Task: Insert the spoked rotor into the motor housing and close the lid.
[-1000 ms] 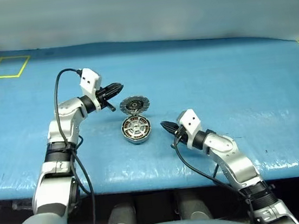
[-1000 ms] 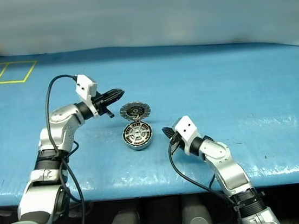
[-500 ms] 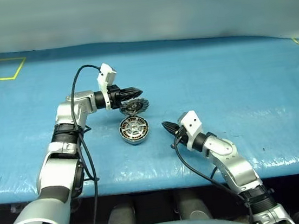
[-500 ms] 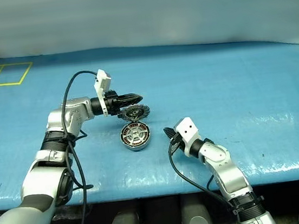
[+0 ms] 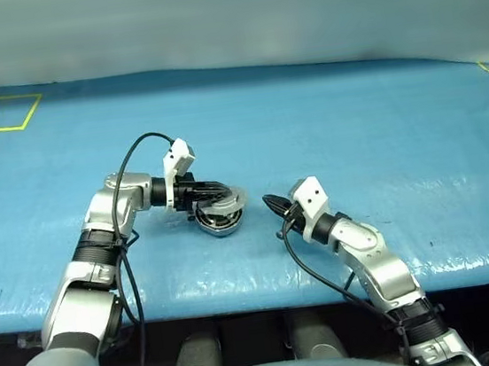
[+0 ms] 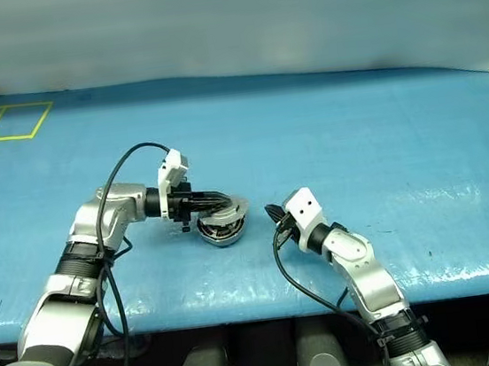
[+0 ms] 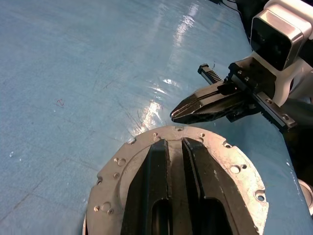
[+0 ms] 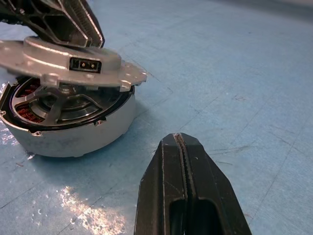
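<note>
Under everything, blue tabletop sheet (image 5: 353, 125)

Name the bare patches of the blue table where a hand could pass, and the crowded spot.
Bare: the table beyond and right of the right gripper. Crowded: the middle, where the left gripper rests on the lid over the housing.

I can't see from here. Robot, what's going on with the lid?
Left end effector pressing on lid, fingers nearly shut. Lid tilted over motor housing, gap showing, spoked rotor inside. Right end effector shut, beside housing, not touching.
</note>
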Motion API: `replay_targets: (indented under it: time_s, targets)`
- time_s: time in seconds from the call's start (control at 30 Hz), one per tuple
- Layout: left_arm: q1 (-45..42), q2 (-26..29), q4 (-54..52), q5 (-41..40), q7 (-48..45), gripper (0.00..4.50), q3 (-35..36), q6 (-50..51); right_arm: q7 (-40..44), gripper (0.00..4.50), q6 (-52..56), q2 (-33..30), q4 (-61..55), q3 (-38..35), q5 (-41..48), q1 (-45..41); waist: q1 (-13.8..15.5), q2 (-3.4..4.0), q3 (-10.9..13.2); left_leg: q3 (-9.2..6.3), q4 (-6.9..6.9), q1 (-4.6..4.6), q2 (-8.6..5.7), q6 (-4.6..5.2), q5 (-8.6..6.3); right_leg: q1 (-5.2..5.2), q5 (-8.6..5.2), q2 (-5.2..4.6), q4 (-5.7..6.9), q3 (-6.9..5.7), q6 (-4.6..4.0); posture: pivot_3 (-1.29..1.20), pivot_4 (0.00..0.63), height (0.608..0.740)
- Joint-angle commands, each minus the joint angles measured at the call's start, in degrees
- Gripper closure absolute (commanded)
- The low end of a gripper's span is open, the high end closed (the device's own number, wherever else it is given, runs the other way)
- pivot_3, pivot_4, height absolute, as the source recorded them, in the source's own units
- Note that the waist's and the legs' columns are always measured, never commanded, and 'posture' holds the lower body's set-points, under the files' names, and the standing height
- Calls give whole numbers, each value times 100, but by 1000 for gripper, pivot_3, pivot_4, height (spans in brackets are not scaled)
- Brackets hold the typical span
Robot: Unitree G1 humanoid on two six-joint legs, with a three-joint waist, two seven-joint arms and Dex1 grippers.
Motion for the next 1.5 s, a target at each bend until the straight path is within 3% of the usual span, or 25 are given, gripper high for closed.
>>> replay_targets:
  time_s: [0.03,0.57,0.87,1.17,1.27,1.5]
  targets:
    - [207,-20,-501,-98,129,4034,26,163,6,4500,-157,42,-22,-51,29,-82,3,0,0,0,0,0,0,0,0,0,0,0,0,0,0,0,150,740]
    - [1452,-34,-1410,-132,890,4034,194,1,-13,4500,-232,77,-67,9,-12,-182,38,4,-2,0,0,7,2,0,0,5,-2,-1,1,0,-3,0,150,740]
    - [1933,-378,-2098,-694,1627,4034,1141,-864,-95,4500,-623,267,28,75,-167,-563,59,5,-2,3,2,7,4,-1,0,2,-2,-1,1,0,-3,0,150,740]
    - [2686,-487,-2977,-1043,1873,4034,1601,-1657,476,4500,-119,379,156,378,80,-929,72,6,-1,4,-23,2,3,-1,0,1,0,-2,-27,1,-3,0,150,740]
    - [3026,-435,-3169,-902,1965,4074,1617,-1994,621,3918,15,369,120,469,116,-973,79,6,-1,4,-32,2,4,-1,0,1,0,-2,-35,0,-3,0,150,740]
    - [3701,-433,-3379,-740,2243,4074,1571,-2509,680,1579,63,406,140,578,51,-1038,79,7,-1,4,-43,3,4,-1,0,1,0,-2,-47,0,-3,0,150,740]
